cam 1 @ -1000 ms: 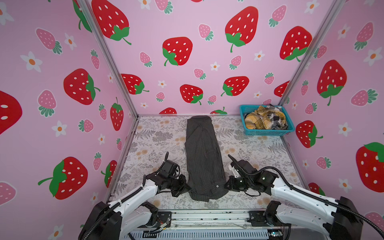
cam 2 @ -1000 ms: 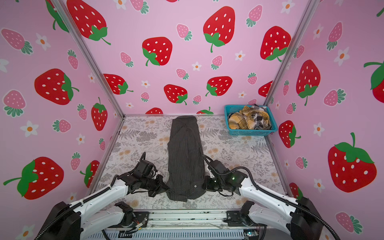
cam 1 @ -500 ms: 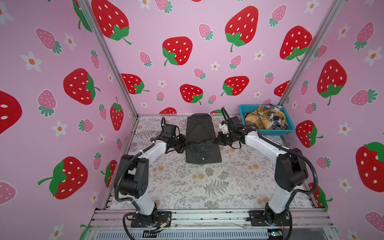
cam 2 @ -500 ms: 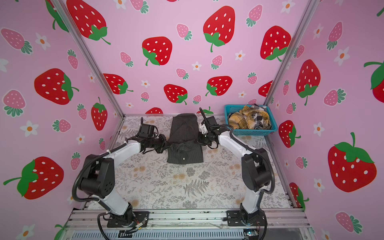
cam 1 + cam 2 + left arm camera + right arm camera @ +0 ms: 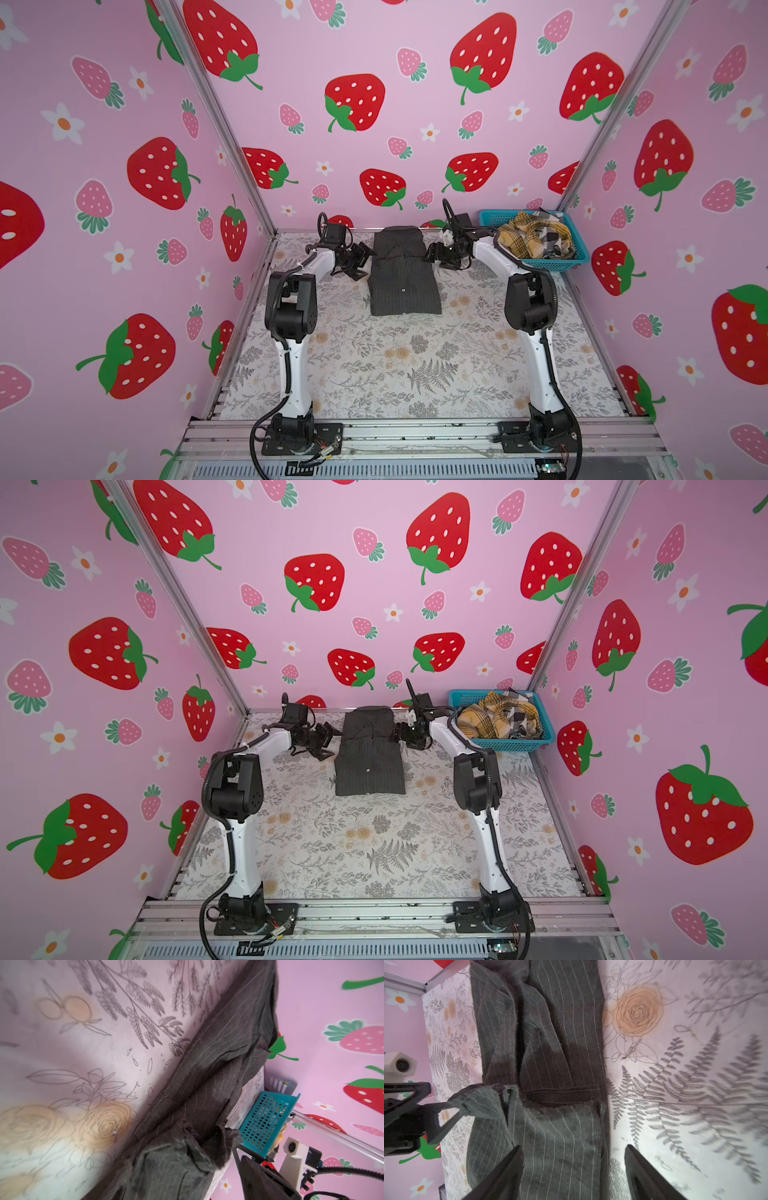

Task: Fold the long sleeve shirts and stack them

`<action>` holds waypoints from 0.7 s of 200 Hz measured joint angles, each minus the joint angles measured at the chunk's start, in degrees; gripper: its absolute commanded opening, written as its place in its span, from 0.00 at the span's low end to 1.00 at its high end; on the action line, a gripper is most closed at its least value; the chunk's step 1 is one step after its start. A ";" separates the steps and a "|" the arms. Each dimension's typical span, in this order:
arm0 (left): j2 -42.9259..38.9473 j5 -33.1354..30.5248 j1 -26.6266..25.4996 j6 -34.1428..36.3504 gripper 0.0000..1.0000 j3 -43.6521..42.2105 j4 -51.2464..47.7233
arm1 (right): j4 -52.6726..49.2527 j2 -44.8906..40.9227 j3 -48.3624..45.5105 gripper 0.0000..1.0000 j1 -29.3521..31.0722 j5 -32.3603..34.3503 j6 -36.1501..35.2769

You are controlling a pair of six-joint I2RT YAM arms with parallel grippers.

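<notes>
Since the earlier frame the charcoal pinstriped shirt (image 5: 405, 286) has been doubled back on itself and now lies folded at the far middle of the surface (image 5: 415, 365), the left claw (image 5: 365, 258) and right claw (image 5: 431, 253) released beside it, the left perhaps snagging a corner.

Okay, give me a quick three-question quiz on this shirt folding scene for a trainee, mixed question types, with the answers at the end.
1. Multiple choice: where does the teal basket stand? A) near left corner, B) far right corner, C) the middle.
2. True or false: the charcoal pinstripe shirt lies folded on the table, between the left gripper and the right gripper.
3. Short answer: how do both grippers' jaws stand?
Key: 1 B. 2 True. 3 Open.
</notes>
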 measured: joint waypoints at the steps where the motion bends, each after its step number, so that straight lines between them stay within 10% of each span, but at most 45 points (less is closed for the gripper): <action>1: -0.33 -0.11 0.07 0.15 0.79 0.07 -0.22 | -0.04 -0.11 -0.02 0.80 0.02 0.07 -0.11; 63: -20.46 -2.82 -8.31 1.84 0.43 -11.96 0.46 | 6.51 -25.79 -24.87 0.38 7.85 3.28 -1.97; 140: -7.61 -2.10 -8.72 3.21 0.28 -22.77 2.45 | 15.98 -16.90 -40.98 0.21 11.76 4.35 -2.51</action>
